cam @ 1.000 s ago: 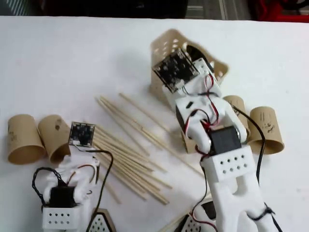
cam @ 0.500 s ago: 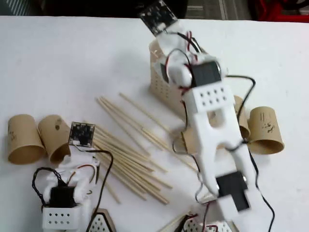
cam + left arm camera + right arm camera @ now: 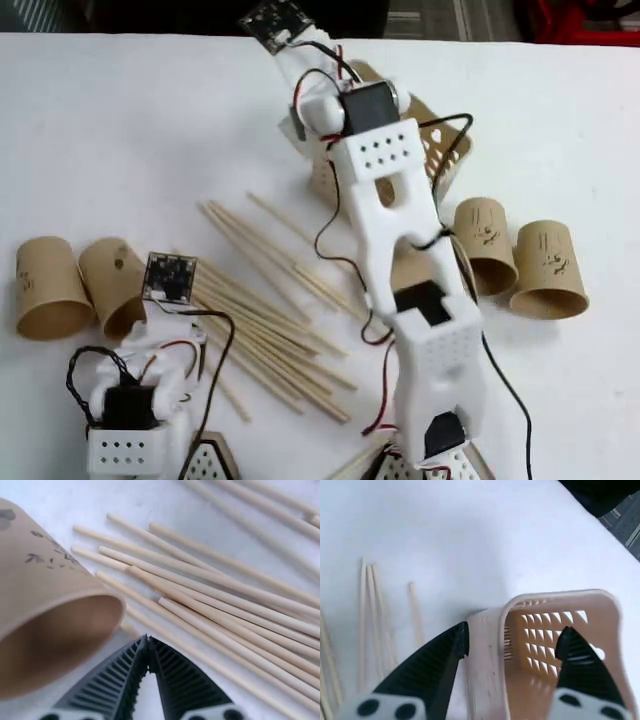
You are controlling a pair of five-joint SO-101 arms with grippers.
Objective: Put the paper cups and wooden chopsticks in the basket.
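While the right gripper [image 3: 515,632] is held wide open and empty astride a wall of the far basket [image 3: 560,597], the chopsticks [image 3: 225,605] are laid slantwise just right of the shut, empty fingers of the left gripper [image 3: 148,644].

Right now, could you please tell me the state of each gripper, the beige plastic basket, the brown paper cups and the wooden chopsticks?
Left gripper: shut, empty.
Right gripper: open, astride one basket wall.
Beige plastic basket: nothing seen inside.
Brown paper cups: lying on their sides on the table.
Wooden chopsticks: loose on the table.
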